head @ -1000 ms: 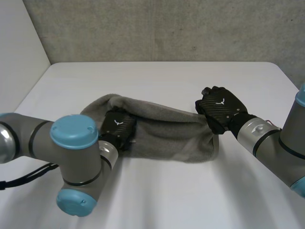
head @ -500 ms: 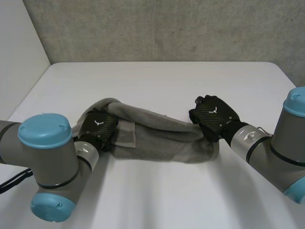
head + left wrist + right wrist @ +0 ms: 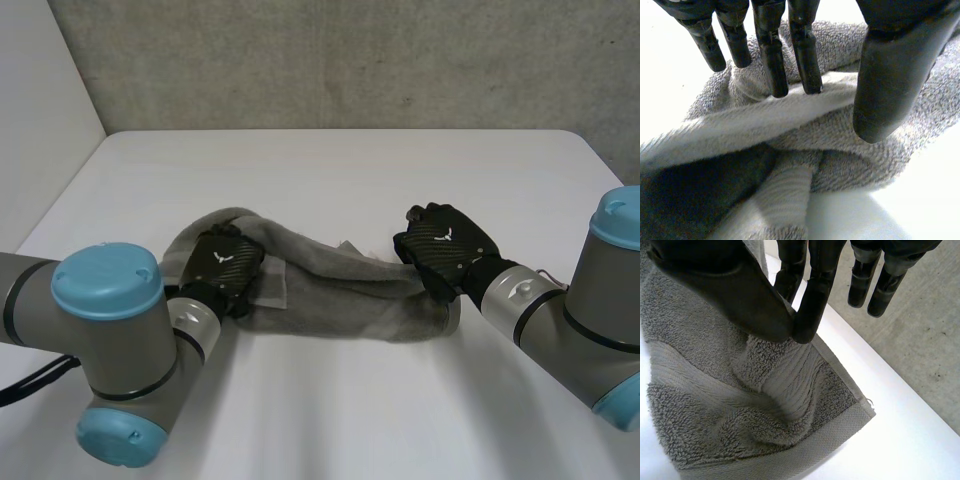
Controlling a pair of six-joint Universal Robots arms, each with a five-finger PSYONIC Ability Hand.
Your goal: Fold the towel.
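Observation:
A grey towel (image 3: 340, 300) lies bunched in a long loose fold across the middle of the white table (image 3: 330, 170). My left hand (image 3: 225, 266) rests on the towel's left end. In the left wrist view its fingers (image 3: 805, 60) are straight with their tips on a raised edge of the towel (image 3: 790, 117), and the thumb stands apart, so the left hand (image 3: 890, 65) is open. My right hand (image 3: 447, 240) is at the towel's right end. There the right hand (image 3: 730, 290) pinches a raised ridge of towel (image 3: 700, 390) between thumb and a finger.
A concrete wall (image 3: 350, 60) stands behind the table, and a white wall (image 3: 40, 100) rises at the left. Bare table surface lies on all sides of the towel. The table's edge (image 3: 875, 370) is well away from the towel's corner by my right hand.
My left hand swung left, came partly back, and its fingers have straightened off the towel's edge. My right hand has carried its end of the towel a little left and nearer.

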